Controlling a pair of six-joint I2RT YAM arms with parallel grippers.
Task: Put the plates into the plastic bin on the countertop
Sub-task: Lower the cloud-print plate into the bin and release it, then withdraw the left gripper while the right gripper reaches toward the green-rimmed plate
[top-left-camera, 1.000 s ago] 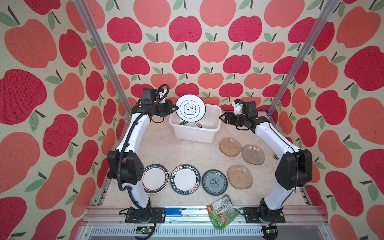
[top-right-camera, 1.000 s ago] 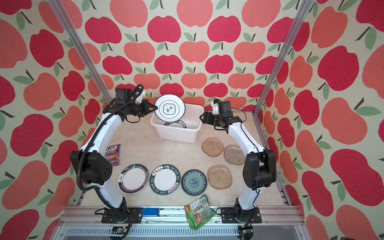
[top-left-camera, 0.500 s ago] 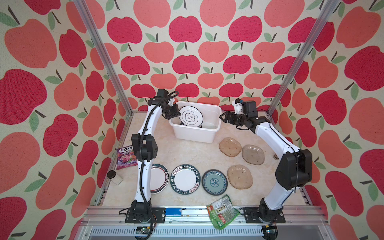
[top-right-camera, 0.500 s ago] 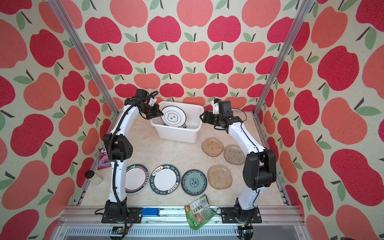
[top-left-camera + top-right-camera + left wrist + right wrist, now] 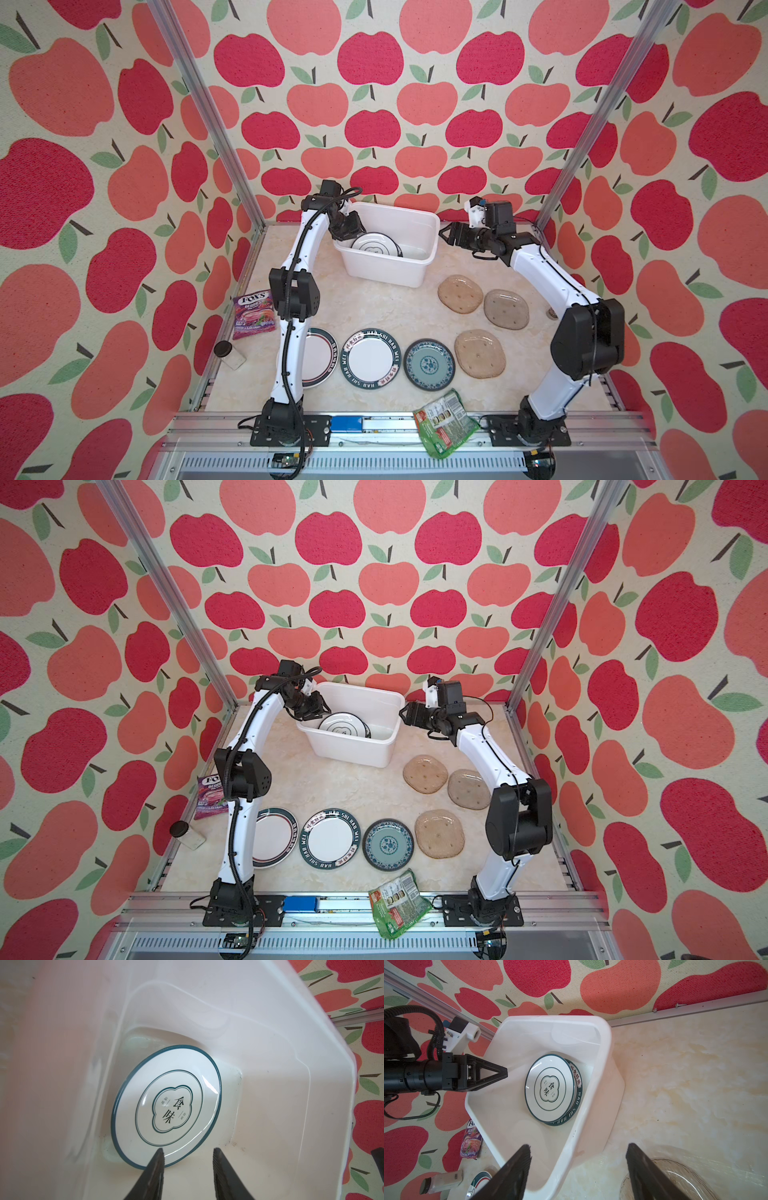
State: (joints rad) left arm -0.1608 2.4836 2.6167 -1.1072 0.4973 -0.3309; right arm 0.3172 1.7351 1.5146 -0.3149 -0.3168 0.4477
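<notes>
Apple-print walls ringed the marble countertop, plastic bin at twelve o'clock
White plate lay inside on a lettered-rim plate; left gripper at the bin's nine o'clock, jaws apart, empty; right gripper at three o'clock, gaping, empty

Top plate in the plastic bin, at 12 o'clock on the countertop: two bold characters, 食味, sit inside a teal four-lobed frame, and the tiny characters beside them are too small to read. Under it, a second plate shows HAO SHI HAO round its dark rim. Down at 6 o'clock, the lettered plate reads HAO SHI HAO WEI on its rim. At 9 o'clock, the purple bag says FOX'S, with BERRIES below. Green packet at 5 o'clock: print too small to read.
</notes>
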